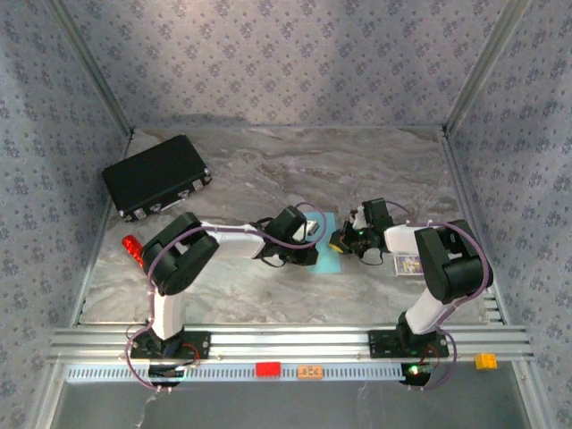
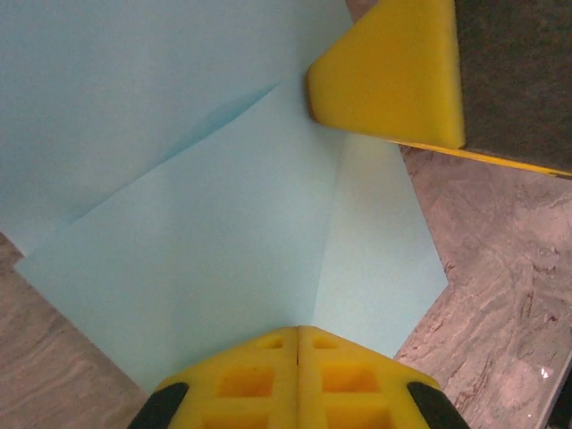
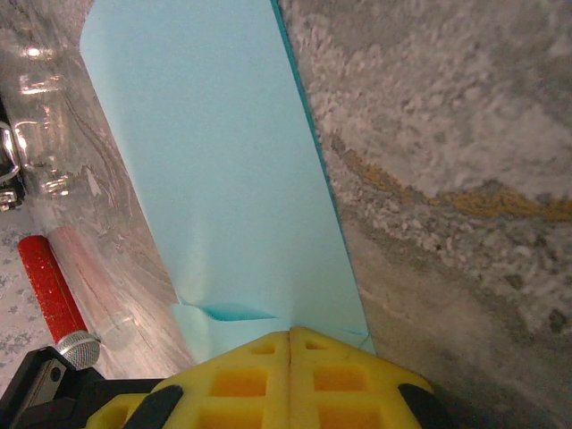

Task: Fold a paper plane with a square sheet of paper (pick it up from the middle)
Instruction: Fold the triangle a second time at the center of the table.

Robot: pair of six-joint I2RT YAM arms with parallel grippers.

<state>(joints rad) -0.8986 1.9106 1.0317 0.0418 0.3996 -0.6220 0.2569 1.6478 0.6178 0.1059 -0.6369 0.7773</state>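
Entry, mid-fold.

Sheet of paper (image 1: 329, 248): light cyan, lying on the marbled counter (image 1: 268, 179). It is well apart from the black case (image 1: 156, 177), off to the case's right and on the side nearer my bases. It is not a flat square. From the left wrist, one layer lies folded over the one beneath, its edge running diagonally. A straight crease runs down the upper layer, and there is a small pucker along the diagonal edge.

Left claw (image 2: 298, 331): fingers together with no gap between them, tips set on the sheet's near corner. I cannot tell whether any paper is nipped between them or only pressed under them.

Right claw (image 3: 290, 332): fingers likewise together, tips at the sheet's edge, with a small wrinkle in the paper just left of the tips. Same doubt here, nipped or pressed. From the left wrist, one right finger (image 2: 384, 76) comes in at the top, its yellow tip touching the sheet where the diagonal edge and the crease come together.

From above, my two claws face each other across the sheet, the left one on the black case's side of it.

Red stick (image 1: 131, 247): on the counter just to the near side of the black case, well apart from the sheet.
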